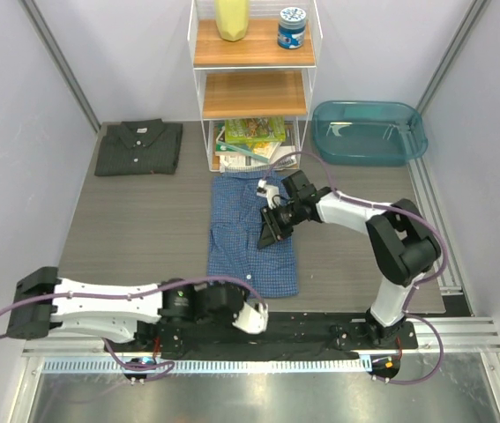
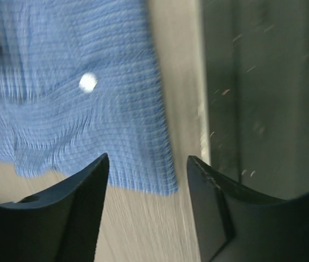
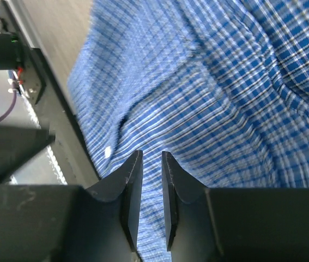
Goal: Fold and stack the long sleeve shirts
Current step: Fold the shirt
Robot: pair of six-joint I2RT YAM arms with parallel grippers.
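On the grey table [image 1: 144, 229], the charcoal shirt [image 1: 138, 147] lies folded at far left. The left gripper [image 2: 147, 161] gapes empty over the near hem of the central blue shirt [image 1: 251, 238]. The cloth looks light and limp, best pinched at corners. Over its middle the right gripper [image 3: 152, 155] hovers, barely parted, empty.

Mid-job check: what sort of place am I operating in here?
Probably a lab test cell, not a home: bare partition walls boxing in the table, a small wire shelf of props, a blue shirt and grey shirt laid out.
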